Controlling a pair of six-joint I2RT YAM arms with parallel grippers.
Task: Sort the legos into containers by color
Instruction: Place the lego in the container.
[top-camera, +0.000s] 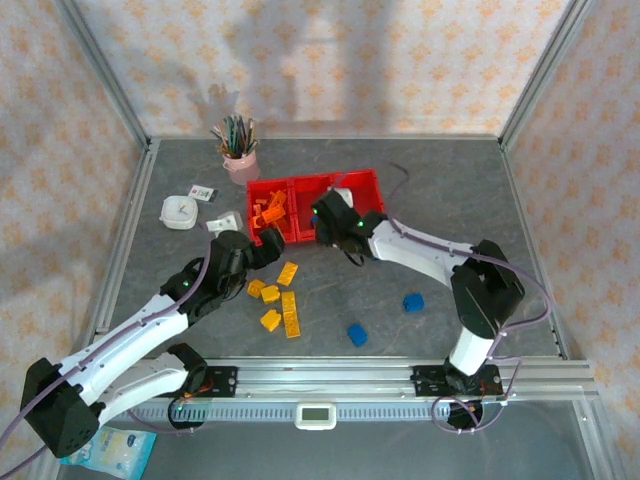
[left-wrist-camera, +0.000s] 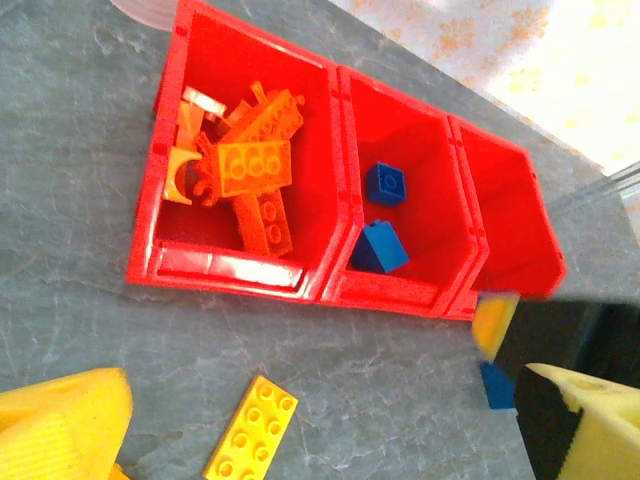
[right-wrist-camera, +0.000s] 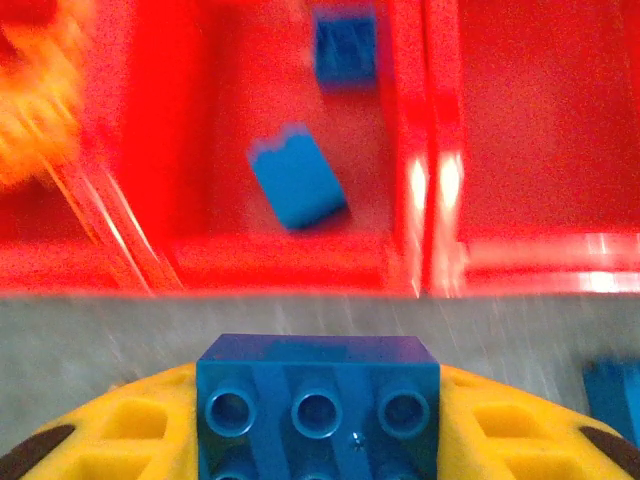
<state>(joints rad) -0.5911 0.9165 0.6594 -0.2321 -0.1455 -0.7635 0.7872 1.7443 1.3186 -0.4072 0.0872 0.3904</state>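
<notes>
Right wrist view is showing the right end effector (right-wrist-camera: 318, 435) pinching a blue lego (right-wrist-camera: 318, 395) between its yellow fingers (right-wrist-camera: 150, 420) — studs facing up. It is hanging over the gray counter (right-wrist-camera: 120, 330), just beside the near wall of the red containers (right-wrist-camera: 300, 265). At 12 o'clock from the held lego, two more blue legos (right-wrist-camera: 298, 188) are lying in the middle bin.

Left wrist view is showing the left end effector (left-wrist-camera: 325, 425) spread wide above the counter, and a flat yellow lego (left-wrist-camera: 252, 432) is lying down there between its fingers. The orange legos (left-wrist-camera: 250, 165) are lying in a heap in the left bin.

Top external view is showing the yellow legos (top-camera: 288, 273) lying at 6 o'clock from the containers — and two loose blue legos (top-camera: 357, 334) are sitting at about 4 o'clock. A pink cup (top-camera: 240, 165) of pens is standing at 10 o'clock from the bins.
</notes>
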